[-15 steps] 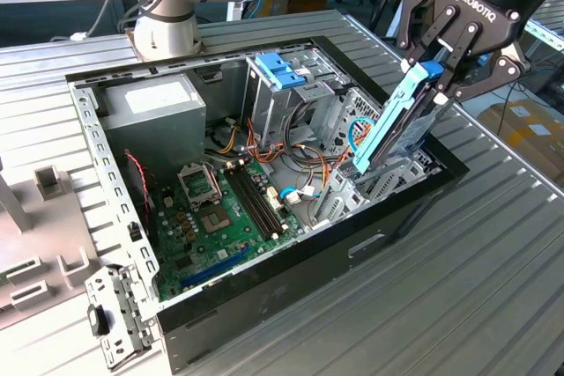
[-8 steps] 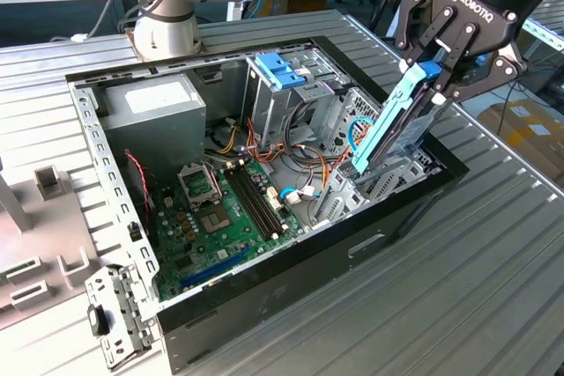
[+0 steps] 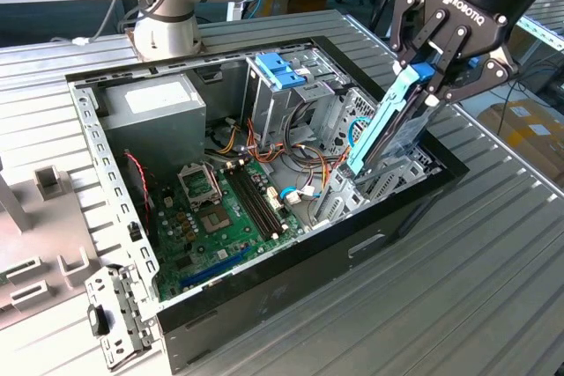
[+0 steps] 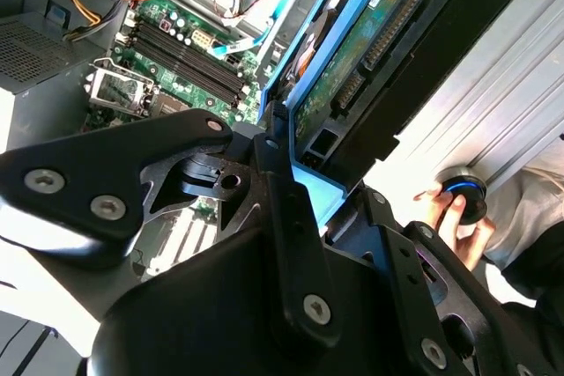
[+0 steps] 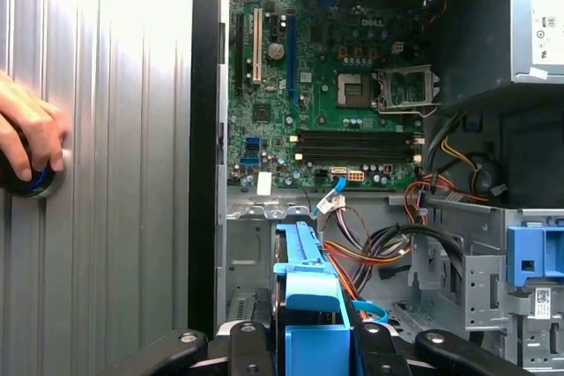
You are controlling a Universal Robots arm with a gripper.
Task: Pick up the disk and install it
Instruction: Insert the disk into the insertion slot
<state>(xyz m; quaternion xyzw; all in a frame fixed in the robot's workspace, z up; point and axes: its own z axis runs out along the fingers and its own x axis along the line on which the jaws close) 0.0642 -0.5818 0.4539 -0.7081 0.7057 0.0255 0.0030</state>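
The disk point(image 3: 388, 125) sits in a light-blue carrier and stands steeply tilted over the open computer case point(image 3: 352, 244), at the exterior view's right. Its lower end reaches down to the metal drive bay point(image 3: 388, 178) beside the case wall. My gripper point(image 3: 432, 72) is shut on the disk's upper end, black fingers point(image 3: 454, 50) on either side. In the second wrist view the disk's green circuit-board underside point(image 4: 370, 50) faces the camera. In the first wrist view the blue carrier edge point(image 5: 304, 297) runs out from between my fingers, above the case interior.
A green motherboard point(image 3: 225, 217) lies on the case floor, with a grey power-supply box point(image 3: 154, 107) and a blue bay latch point(image 3: 280, 70) behind it. Loose cables point(image 3: 308, 165) cross the middle. A person's hand point(image 5: 31, 143) rests on a knob on the table. A metal bracket point(image 3: 115, 319) lies outside the case.
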